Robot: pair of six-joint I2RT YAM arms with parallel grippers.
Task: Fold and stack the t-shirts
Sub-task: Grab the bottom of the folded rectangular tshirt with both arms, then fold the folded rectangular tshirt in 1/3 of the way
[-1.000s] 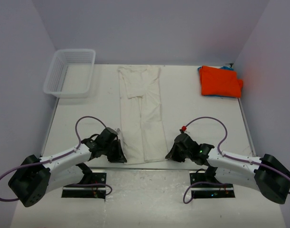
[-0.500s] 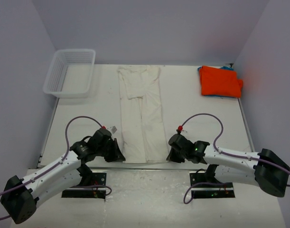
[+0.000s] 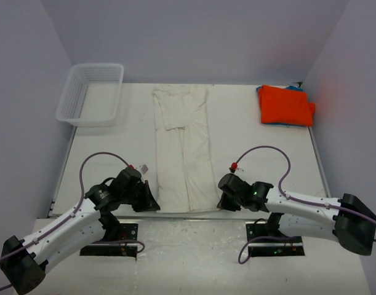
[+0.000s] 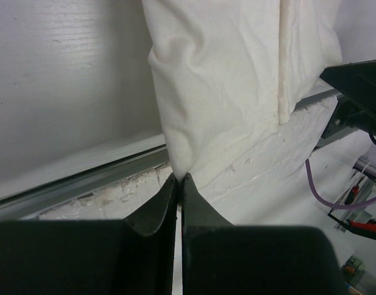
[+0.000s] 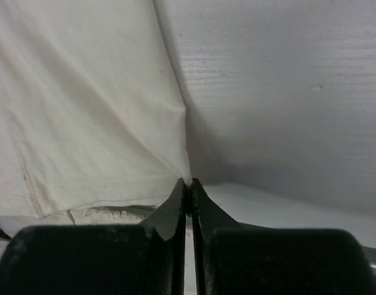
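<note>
A cream t-shirt (image 3: 183, 147) lies as a long narrow strip down the middle of the table, sides folded in, its hem at the near edge. My left gripper (image 3: 152, 201) is shut on the hem's near left corner (image 4: 178, 166). My right gripper (image 3: 221, 200) is shut on the near right corner (image 5: 186, 175). In both wrist views the dark fingertips pinch cloth right at the table's metal edge. An orange t-shirt (image 3: 286, 105) lies folded at the far right, with a blue t-shirt edge (image 3: 293, 88) showing under it.
A white mesh basket (image 3: 92, 94) stands at the far left corner. The table's near metal rail (image 4: 83, 184) runs just under both grippers. Purple cables loop above each wrist. Walls close in the left, right and back.
The left arm rose a little at the near left hem corner, and its jaws stayed shut on it. The right gripper shifted slightly left and stays shut on its corner.
</note>
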